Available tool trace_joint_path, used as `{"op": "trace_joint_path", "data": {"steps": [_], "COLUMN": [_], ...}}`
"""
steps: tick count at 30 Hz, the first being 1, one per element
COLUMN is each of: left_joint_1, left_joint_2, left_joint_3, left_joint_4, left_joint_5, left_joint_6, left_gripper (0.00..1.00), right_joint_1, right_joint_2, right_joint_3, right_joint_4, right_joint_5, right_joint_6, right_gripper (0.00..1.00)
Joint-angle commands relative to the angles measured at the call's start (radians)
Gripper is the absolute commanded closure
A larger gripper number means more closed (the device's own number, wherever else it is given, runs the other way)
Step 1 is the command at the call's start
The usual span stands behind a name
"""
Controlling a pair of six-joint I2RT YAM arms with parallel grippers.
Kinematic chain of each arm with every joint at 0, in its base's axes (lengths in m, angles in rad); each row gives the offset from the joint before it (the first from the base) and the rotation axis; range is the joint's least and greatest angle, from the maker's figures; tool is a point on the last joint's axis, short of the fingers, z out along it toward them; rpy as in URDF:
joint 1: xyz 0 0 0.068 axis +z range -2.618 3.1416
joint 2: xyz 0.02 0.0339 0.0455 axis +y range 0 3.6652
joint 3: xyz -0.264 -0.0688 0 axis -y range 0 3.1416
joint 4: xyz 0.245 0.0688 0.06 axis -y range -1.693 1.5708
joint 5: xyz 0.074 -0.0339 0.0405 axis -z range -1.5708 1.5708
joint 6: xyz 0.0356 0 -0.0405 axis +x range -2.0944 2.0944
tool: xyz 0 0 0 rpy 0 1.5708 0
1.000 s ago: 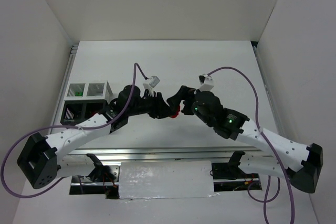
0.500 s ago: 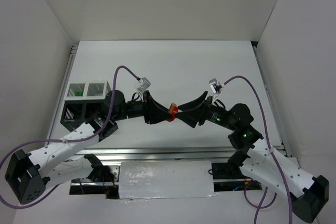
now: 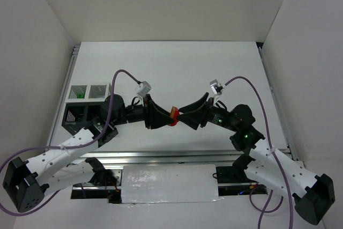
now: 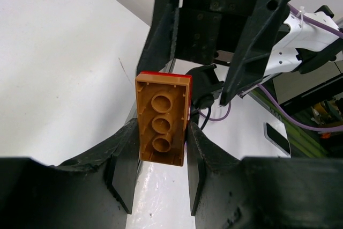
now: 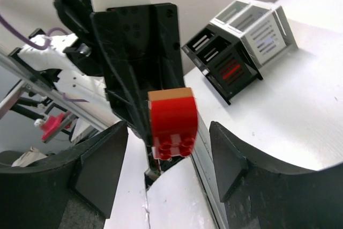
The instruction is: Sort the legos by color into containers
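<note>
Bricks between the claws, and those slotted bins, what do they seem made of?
Orange-brown brick: likely moulded hard plastic, smooth semi-gloss, hollow underside with tubes. Red brick: same, glossy, studded. Bins: probably rigid plastic, thin slotted walls, matte.

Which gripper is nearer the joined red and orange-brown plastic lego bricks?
Left. The left gripper clamps the orange-brown plastic brick between its fingers. The right gripper straddles the red plastic brick joined to it, with both fingers apart from its sides.

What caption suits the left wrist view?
Left pincer clamps an orange-brown brick, underside tubes showing, with a red brick stuck on its far face.
</note>
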Motion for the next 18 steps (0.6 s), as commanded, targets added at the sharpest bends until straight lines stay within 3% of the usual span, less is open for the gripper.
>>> {"op": "trace_joint_path", "data": {"steps": [1,6,16,18], "left_joint_1": [-0.012,-0.012,-0.012,-0.012], "left_joint_2": [-0.013,-0.019,0.007,0.007], "left_joint_3": [0.021,0.029,0.018,0.014], "left_joint_4": [0.081,0.057,0.140,0.157], "left_joint_5": [0.020,-0.019,0.059,0.064], "left_joint_6": [0.026,0.037,0.007,0.002], "left_gripper": [1.00,1.00,1.00,1.00], "right_joint_1": [0.010,0.010,0.010,0.010], "right_joint_2": [-0.035,-0.063,0.041,0.061], "right_joint_3": [0.018,0.017,0.000,0.000], "right_joint_4": [-0.077,-0.113,0.105,0.125], "right_joint_5": [0.056,0.086,-0.076,-0.081], "right_joint_6": [-0.042,-0.065,0.006,0.014], "right_gripper": [0.30,0.29,0.29,0.35]}}
